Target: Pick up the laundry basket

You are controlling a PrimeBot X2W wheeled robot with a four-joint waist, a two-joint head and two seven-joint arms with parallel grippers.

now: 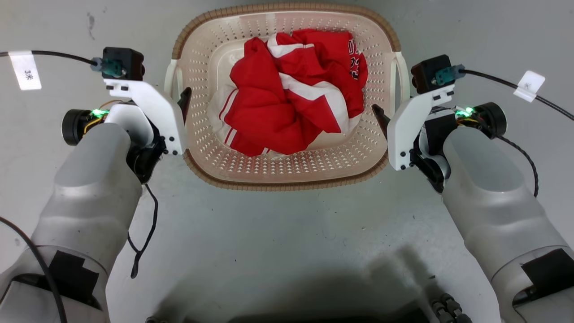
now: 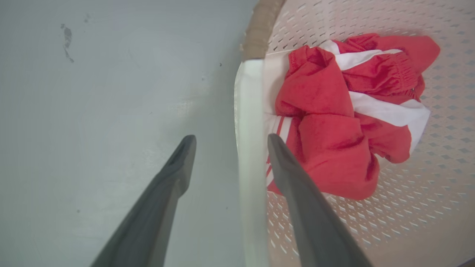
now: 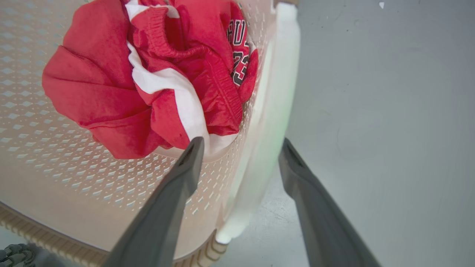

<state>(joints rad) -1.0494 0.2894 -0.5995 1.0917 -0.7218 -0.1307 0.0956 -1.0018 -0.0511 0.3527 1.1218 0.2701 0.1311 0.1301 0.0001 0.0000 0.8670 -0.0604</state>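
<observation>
laundry basket (image 1: 287,183) with red "23" garment (image 1: 269,107)

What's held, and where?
Nothing gripped. Left tool and right tool are open, each straddling a white handle of the cream perforated plastic laundry basket.

i read "23" and the letters "ul" in black on the red garment (image 3: 156,78); the white tag (image 1: 25,70) at far left says "3米".

left arm (image 1: 89,179) extended forward | left gripper (image 2: 231,137) fingers apart | right arm (image 1: 486,179) extended forward | right gripper (image 3: 241,140) fingers apart
</observation>
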